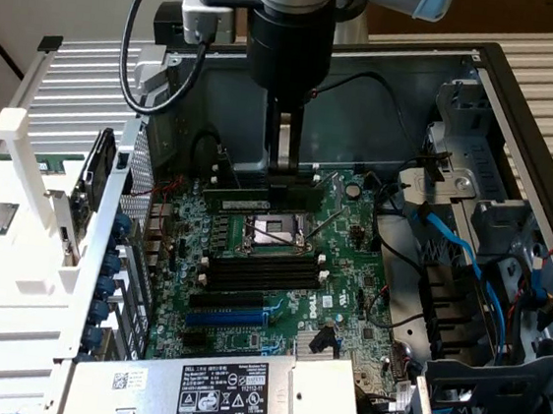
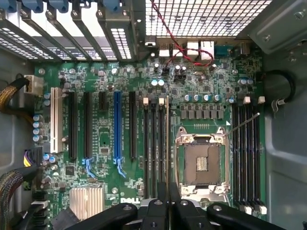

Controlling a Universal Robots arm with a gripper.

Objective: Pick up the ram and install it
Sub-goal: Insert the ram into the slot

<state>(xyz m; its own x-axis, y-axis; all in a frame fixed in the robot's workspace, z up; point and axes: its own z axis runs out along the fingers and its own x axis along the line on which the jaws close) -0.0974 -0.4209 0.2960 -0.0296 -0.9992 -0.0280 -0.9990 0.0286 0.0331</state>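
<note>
The ram (image 1: 238,199), a long dark-green stick, hangs level just above the motherboard (image 1: 349,274), on the far side of the empty CPU socket (image 1: 274,234). My gripper (image 1: 282,173) comes straight down from above and is shut on the ram's top edge near its middle. In the wrist view the ram (image 2: 167,143) shows edge-on as a thin line running out from my gripper (image 2: 168,199). It lies over the black memory slots (image 2: 153,143) beside the CPU socket (image 2: 201,163). A second bank of black slots (image 2: 247,158) sits on the socket's other side.
A blue expansion slot (image 1: 230,316) and black slots (image 1: 260,270) lie nearer the camera than the socket. A power supply (image 1: 227,395) fills the front. A drive cage with blue cables (image 1: 488,269) stands at the exterior view's right. The case wall (image 1: 368,88) rises behind my gripper.
</note>
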